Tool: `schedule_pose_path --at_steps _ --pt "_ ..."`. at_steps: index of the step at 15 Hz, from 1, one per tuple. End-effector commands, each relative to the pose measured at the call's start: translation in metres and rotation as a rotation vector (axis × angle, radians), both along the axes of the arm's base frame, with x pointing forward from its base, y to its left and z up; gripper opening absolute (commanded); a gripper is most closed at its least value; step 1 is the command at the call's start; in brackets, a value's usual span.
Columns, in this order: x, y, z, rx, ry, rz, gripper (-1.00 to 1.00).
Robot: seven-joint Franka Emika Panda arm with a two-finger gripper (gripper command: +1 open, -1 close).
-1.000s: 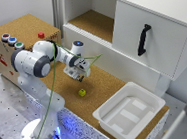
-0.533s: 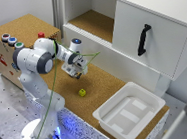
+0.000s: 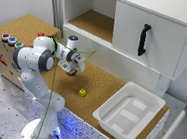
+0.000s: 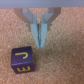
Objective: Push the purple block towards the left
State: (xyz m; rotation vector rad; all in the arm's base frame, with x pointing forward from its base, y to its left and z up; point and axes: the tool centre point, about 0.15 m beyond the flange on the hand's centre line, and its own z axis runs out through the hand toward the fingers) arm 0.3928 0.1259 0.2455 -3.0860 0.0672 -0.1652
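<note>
Cork tabletop (image 3: 101, 84) beneath white cabinet (image 3: 142, 32), black handle (image 3: 143, 39).

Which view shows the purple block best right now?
The wrist view: the purple block sits clear on the cork below the shut gripper. In the exterior view the gripper hides it; no purple shows.

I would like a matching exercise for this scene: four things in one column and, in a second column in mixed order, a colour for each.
Things:
1. block near the end effector
2. small cube on the cork surface
3. tray
4. cabinet door handle

Colours:
A. black
B. purple
C. white
D. yellow

Pairs: 1-B, 2-D, 3-C, 4-A
</note>
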Motion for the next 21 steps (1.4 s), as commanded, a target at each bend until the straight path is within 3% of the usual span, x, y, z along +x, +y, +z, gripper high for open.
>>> schedule_pose_path --at_steps 1,19,21 --pt "-0.021 -0.011 0.033 -0.036 -0.014 0.024 1.00" --pt "-0.021 -0.011 0.033 -0.036 -0.014 0.024 1.00" --pt "-0.018 0.002 0.031 -0.006 -0.015 0.027 1.00"
